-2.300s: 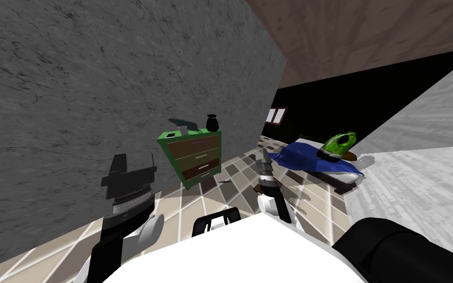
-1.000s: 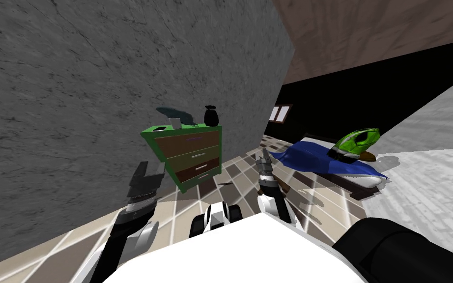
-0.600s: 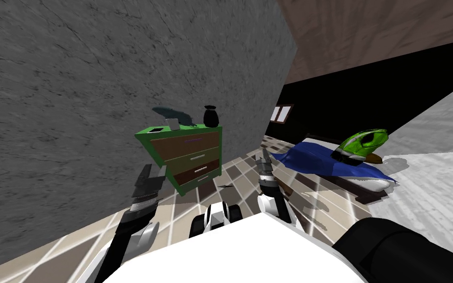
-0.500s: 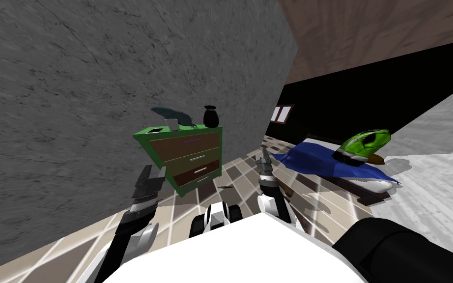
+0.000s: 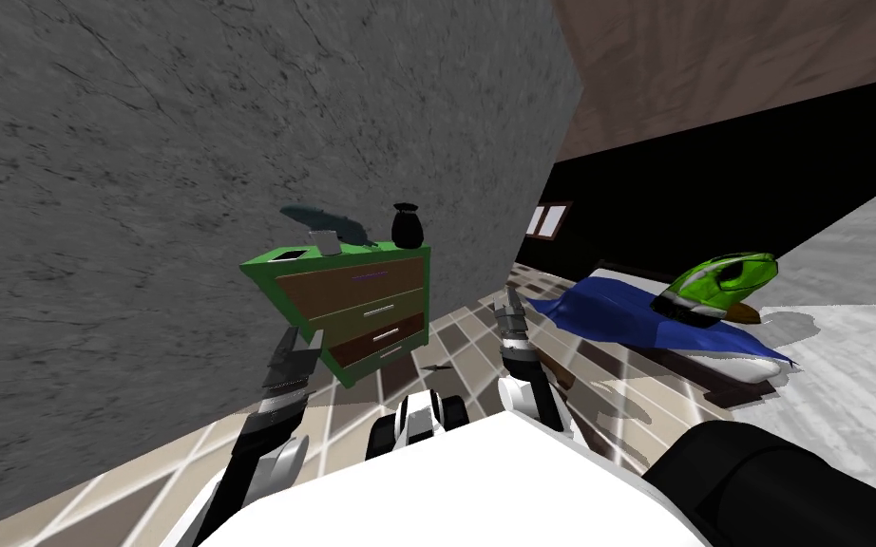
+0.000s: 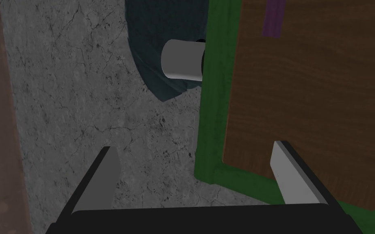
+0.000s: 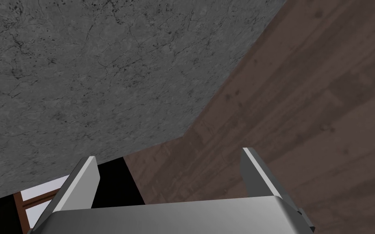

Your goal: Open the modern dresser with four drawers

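Observation:
The dresser (image 5: 370,304) has a green frame and brown drawer fronts, and stands against the grey wall (image 5: 189,190). All its drawers look closed. My left gripper (image 5: 294,353) hangs open just off the dresser's near upper corner, touching nothing. In the left wrist view its fingers (image 6: 292,174) straddle the green frame edge (image 6: 211,122), with the top brown drawer front (image 6: 304,89) and its purple handle (image 6: 275,18) ahead. My right gripper (image 5: 510,309) is raised to the dresser's right, open and empty (image 7: 170,156).
On the dresser top stand a black vase (image 5: 407,225), a grey cup (image 5: 330,242) and a dark teal object (image 5: 317,220). A bed with a blue blanket (image 5: 636,318) and a green object (image 5: 721,280) lies at the right. Tiled floor (image 5: 465,332) lies between them.
I have come closer to the dresser, which now looks larger and further left. My left arm swung in from the side to the dresser's near corner. Both grippers stayed open.

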Available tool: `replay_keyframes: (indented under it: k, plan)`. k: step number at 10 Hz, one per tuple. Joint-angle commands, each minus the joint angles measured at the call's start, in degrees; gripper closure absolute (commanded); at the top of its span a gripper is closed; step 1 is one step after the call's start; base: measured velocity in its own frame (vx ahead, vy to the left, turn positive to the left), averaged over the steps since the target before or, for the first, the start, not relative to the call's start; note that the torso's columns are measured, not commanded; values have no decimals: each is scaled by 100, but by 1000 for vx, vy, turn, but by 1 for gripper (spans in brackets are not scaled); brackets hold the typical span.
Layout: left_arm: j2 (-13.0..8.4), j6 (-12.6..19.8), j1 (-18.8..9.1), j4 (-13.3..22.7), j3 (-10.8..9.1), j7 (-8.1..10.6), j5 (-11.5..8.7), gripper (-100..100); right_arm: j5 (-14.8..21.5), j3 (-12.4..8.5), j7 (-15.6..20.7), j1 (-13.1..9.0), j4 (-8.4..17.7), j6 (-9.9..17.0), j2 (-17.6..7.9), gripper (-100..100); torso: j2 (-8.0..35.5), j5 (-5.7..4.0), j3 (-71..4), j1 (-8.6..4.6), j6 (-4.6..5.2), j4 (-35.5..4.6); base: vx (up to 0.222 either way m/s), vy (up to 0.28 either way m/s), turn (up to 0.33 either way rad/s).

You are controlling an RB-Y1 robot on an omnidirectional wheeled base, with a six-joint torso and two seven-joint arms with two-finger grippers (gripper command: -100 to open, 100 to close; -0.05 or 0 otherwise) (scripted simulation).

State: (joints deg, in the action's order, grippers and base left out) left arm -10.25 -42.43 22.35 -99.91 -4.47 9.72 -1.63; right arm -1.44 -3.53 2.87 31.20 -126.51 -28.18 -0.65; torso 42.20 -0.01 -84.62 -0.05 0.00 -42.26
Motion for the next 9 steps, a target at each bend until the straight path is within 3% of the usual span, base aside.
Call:
replay_keyframes:
  k: [1, 3, 8, 9]
  plan:
    - [-10, -107, -67, 381, -28, 22, -42, -100, 0, 0, 0, -1, 0, 0, 0, 0, 13, 0, 7, 3, 0, -3, 85, -13, 7]
    - [-5, -147, -93, 554, -40, 34, -65, -100, 0, 0, 0, -1, 0, 0, 0, 0, 11, 1, 7, 6, 0, -3, 79, -17, 7]
    - [30, -358, -226, 1423, -103, 96, -182, -100, 0, 0, 0, 0, 0, 0, 0, 0, -3, 1, -3, 4, 0, 1, 106, -15, 11]
    - [30, -358, -226, 1425, -103, 96, -182, -100, 0, 0, 0, 0, 0, 0, 0, 0, 5, -1, 3, 0, 0, -1, 85, -31, 6]
